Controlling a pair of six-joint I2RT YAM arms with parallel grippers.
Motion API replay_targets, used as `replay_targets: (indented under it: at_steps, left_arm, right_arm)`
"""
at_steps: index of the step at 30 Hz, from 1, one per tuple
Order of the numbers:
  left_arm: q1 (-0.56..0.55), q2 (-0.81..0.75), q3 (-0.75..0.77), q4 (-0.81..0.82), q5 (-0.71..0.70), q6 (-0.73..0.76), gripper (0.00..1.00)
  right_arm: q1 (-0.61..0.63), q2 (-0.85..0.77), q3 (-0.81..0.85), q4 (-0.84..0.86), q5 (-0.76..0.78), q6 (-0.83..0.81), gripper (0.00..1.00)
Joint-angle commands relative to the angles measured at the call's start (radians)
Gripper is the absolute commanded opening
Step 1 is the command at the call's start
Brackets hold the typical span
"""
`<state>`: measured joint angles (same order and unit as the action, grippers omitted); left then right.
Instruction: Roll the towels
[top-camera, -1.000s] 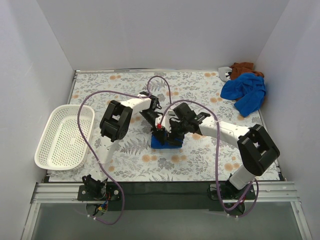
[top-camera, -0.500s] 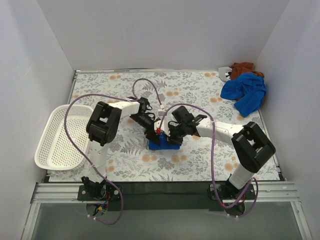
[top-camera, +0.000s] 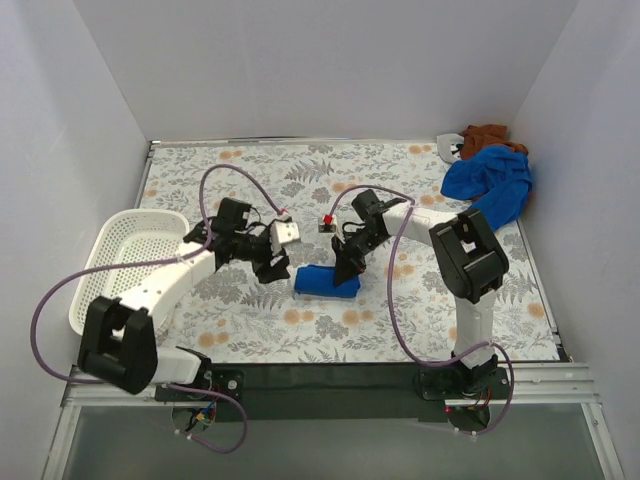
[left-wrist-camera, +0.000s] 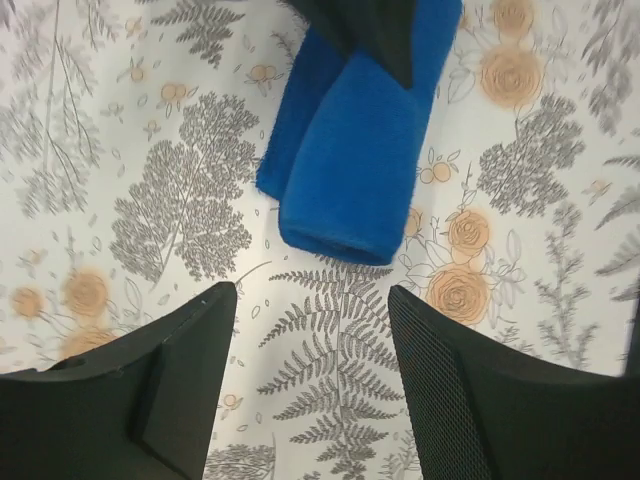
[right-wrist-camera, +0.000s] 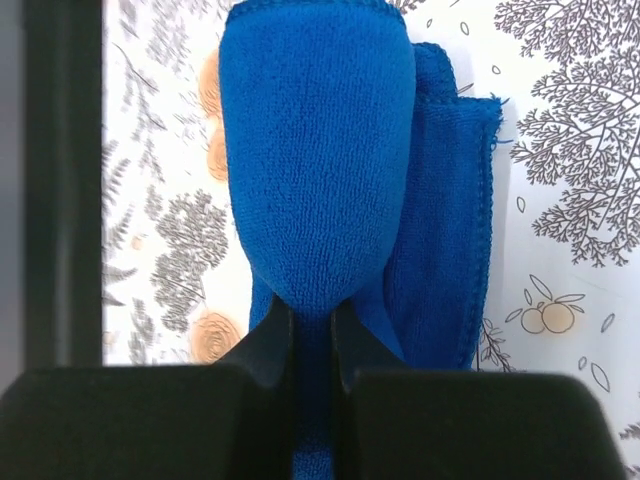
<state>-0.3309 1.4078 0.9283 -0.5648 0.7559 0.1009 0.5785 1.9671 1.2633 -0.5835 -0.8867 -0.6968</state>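
Blue towel roll (top-camera: 325, 280) between white basket (top-camera: 112, 262) and heaped towels (top-camera: 490, 180).

left gripper (left-wrist-camera: 312, 300) facing down, jaws spread wide; right gripper (right-wrist-camera: 312, 335) pinched tight on the blue towel (right-wrist-camera: 315, 150).

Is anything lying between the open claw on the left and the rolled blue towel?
Nothing visible. Only bare floral tablecloth lies between the left gripper and the rolled blue towel; the right gripper pinches its far end.

The right gripper (left-wrist-camera: 385, 45) hides the far end of the rolled blue towel (left-wrist-camera: 350, 170)
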Motion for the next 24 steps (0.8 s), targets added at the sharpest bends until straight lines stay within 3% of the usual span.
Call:
replay_targets:
  at_steps: [1,5,8,17,24]
  left_arm:
    - [-0.147,-0.139,-0.123,0.143,-0.235,0.097,0.58]
    - [-0.376,-0.208,-0.239,0.278,-0.412,0.178,0.59]
    - [-0.468,-0.188,-0.290,0.376,-0.510,0.256,0.59]
    - [-0.553,-0.136,-0.396,0.626,-0.559,0.413,0.59]
    - [-0.583,-0.106,-0.439,0.644,-0.485,0.422,0.59]
  right_arm:
    - [-0.012,0.130,0.036,-0.179,-0.104,0.014,0.01]
    - [-0.031,0.226,0.116,-0.242,-0.165,0.002,0.01]
    - [-0.032,0.297,0.172,-0.288,-0.204,0.002,0.01]
    - [-0.037,0.455,0.258,-0.398,-0.302,-0.017,0.01]
    - [-0.049,0.538,0.306,-0.466,-0.385,-0.024,0.01]
